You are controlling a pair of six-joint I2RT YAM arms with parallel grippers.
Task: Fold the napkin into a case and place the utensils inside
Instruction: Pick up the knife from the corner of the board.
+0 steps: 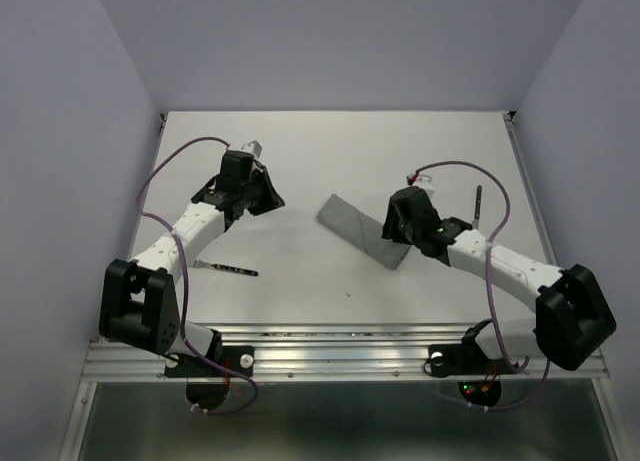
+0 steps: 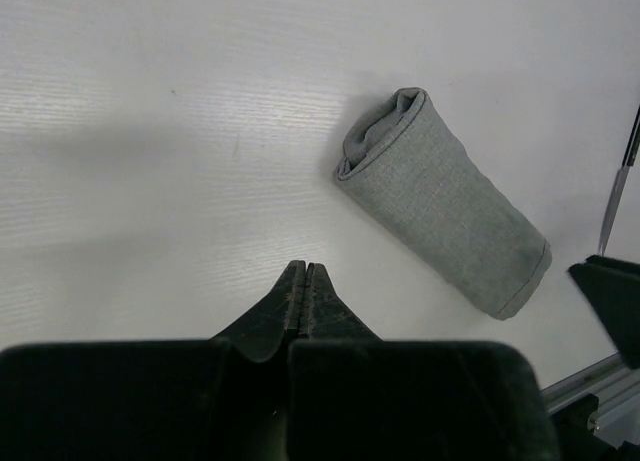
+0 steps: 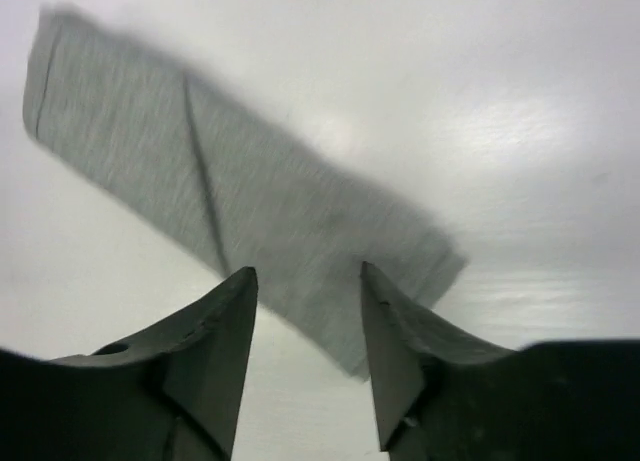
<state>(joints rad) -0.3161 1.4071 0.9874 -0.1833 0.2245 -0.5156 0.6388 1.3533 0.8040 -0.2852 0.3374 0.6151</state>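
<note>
The grey napkin lies folded into a narrow oblong case (image 1: 352,226) on the white table (image 1: 330,161), slanting from upper left to lower right. In the left wrist view the case (image 2: 440,201) shows a rolled open end facing up-left. My right gripper (image 1: 392,237) hovers over the case's near right end, open and holding nothing, with the case (image 3: 230,191) showing blurred between and beyond its tips (image 3: 305,273). My left gripper (image 2: 303,271) is shut and empty, left of the case. One utensil (image 1: 228,268) lies by the left arm. Another utensil (image 1: 478,205) lies right of the case.
Grey walls enclose the table on three sides. A metal rail (image 1: 340,346) runs along the near edge by the arm bases. Purple cables loop over both arms. The right utensil's silver end (image 2: 612,206) shows at the left wrist view's right edge.
</note>
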